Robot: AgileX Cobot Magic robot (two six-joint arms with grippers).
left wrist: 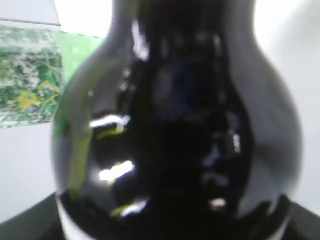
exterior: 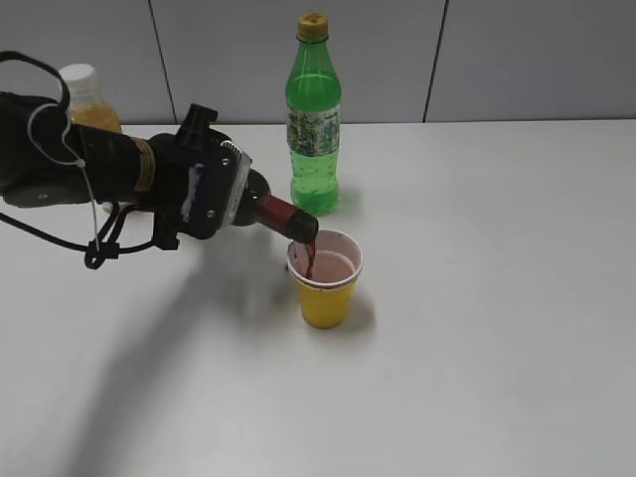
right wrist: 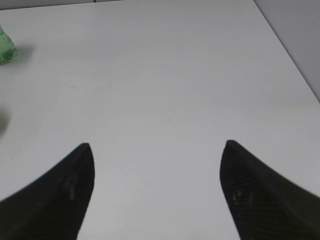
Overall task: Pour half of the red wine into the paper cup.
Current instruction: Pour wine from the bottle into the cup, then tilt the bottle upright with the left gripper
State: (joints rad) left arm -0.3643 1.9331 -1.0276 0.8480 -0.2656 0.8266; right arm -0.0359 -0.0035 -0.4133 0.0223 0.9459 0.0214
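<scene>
My left gripper (exterior: 214, 194) is shut on the red wine bottle (exterior: 283, 214), which is tipped nearly level with its maroon neck pointing right and down. Its mouth sits over the near-left rim of the yellow paper cup (exterior: 325, 298), and dark red liquid runs into the cup. A little pinkish-red liquid lies in the cup. In the left wrist view the dark glass shoulder of the bottle (left wrist: 180, 125) fills the frame and hides the jaws. My right gripper (right wrist: 157, 147) is open and empty over bare table, away from the cup.
A green plastic soda bottle (exterior: 314, 124) stands upright just behind the cup; its label shows in the left wrist view (left wrist: 30, 75) and its base in the right wrist view (right wrist: 5, 47). A small orange juice bottle (exterior: 84, 99) stands at the back left behind my left arm. The white table (exterior: 497, 298) stretches right.
</scene>
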